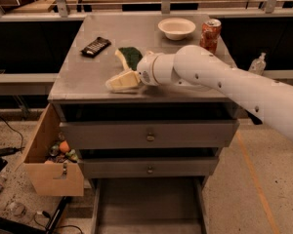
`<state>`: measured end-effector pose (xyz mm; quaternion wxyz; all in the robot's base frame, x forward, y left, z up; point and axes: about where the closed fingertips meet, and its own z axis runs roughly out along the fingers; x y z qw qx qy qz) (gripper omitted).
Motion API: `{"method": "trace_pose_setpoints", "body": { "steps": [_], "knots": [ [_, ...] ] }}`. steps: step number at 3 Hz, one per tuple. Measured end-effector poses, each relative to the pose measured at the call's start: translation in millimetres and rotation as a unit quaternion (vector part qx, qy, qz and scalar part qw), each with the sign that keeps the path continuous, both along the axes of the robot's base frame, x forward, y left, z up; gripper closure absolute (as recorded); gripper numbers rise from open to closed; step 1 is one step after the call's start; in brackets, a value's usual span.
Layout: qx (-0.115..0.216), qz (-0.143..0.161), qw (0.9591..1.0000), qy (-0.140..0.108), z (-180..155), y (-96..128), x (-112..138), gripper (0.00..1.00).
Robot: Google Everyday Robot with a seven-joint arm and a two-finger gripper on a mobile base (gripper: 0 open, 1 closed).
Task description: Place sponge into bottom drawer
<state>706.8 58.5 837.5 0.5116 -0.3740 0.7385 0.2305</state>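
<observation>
- On the cabinet top (75,82), where's the sponge (129,57)?
- Mid-surface, green face up, yellow edge showing on its left; the gripper (122,81) rests on the metal just in front of it, pointing left; the sponge looks beside it, not inside it; whether the gripper is open or closed, cannot tell.
- So the step in hand is the pick?
- I'd judge so; nothing looks held; the bottom drawer (146,208) is already pulled out below.
- How to do it well?
- Lift off the surface, turn toward the sponge and come down from above; grip across its narrow waist; foam squashes, so squeeze gently but firmly; raise it straight before swinging.
- Anything to avoid?
- The black bar (95,46) sits to the left; the bowl (177,27) and red can (211,33) are behind; keep the elbow off those; then carry it forward past the front edge, down past the two shut knobbed drawers (150,137), and release low over the tray; the cardboard box (49,165) hangs at the left side, so don't drift that way.
</observation>
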Motion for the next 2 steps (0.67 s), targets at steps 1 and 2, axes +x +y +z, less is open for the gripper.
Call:
{"method": "trace_pose_setpoints", "body": {
  "steps": [1, 2],
  "knots": [
    [0.013, 0.001, 0.9999, 0.009, -19.3, 4.9, -7.5, 0.18],
    [0.015, 0.001, 0.9998, 0.010, -16.8, 5.7, -8.1, 0.39]
  ]
}}
